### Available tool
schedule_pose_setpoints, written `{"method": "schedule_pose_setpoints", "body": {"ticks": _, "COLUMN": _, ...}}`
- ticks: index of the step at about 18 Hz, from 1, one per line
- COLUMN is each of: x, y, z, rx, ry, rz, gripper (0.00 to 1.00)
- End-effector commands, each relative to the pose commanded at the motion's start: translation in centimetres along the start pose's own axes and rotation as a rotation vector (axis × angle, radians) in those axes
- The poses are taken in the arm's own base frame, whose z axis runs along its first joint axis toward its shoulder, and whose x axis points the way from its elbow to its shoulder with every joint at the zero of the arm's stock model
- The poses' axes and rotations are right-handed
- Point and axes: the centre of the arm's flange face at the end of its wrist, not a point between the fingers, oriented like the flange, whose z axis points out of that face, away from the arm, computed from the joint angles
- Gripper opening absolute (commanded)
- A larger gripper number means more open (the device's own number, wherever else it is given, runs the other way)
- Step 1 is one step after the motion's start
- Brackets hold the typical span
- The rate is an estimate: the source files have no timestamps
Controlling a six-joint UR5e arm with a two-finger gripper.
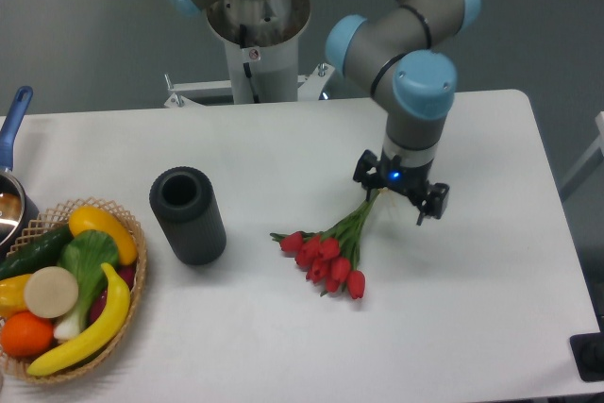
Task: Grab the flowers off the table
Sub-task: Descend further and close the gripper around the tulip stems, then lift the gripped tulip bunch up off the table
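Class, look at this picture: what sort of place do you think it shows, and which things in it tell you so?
Most likely a robotics lab or test bench: a robot arm's gripper hangs over the flowers on a plain white table, with a basket of what look like toy fruit and vegetables.
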Motion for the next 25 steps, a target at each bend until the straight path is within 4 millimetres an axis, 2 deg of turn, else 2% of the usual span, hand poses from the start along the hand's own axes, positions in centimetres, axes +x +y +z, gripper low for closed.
{"method": "schedule_pose_setpoints", "body": {"ticks": 6, "x": 2.4, "y": 0.8, "z": 2.6, "rx": -0.024, "ry": 0.063, "rz": 0.021, "gripper": 1.0}}
{"method": "schedule_pose_setpoints", "body": {"ticks": 11, "x": 2.7, "y": 0.4, "z": 3.8, "rx": -0.031, "ry": 0.081, "rz": 0.032, "gripper": 0.99}}
{"method": "schedule_pose_setpoints", "body": {"ticks": 12, "x": 2.6, "y": 0.4, "z": 4.0, "rx": -0.031, "ry": 0.082, "rz": 0.032, "gripper": 0.88}}
{"method": "schedule_pose_setpoints", "body": {"ticks": 13, "x": 2.4, "y": 0.3, "z": 4.2, "rx": -0.034, "ry": 0.086, "rz": 0.032, "gripper": 0.69}}
{"method": "schedule_pose_setpoints", "body": {"ticks": 15, "x": 2.1, "y": 0.6, "z": 5.2, "rx": -0.078, "ry": 0.083, "rz": 0.035, "gripper": 0.49}}
{"method": "schedule_pose_setpoints", "body": {"ticks": 19, "x": 1.8, "y": 0.2, "z": 4.7, "rx": -0.086, "ry": 0.068, "rz": 0.042, "gripper": 0.06}}
{"method": "schedule_pose_setpoints", "body": {"ticks": 20, "x": 1.7, "y": 0.2, "z": 4.5, "rx": -0.089, "ry": 0.066, "rz": 0.041, "gripper": 0.0}}
{"method": "schedule_pose_setpoints", "body": {"ticks": 25, "x": 1.5, "y": 0.0, "z": 3.6, "rx": -0.076, "ry": 0.054, "rz": 0.032, "gripper": 0.0}}
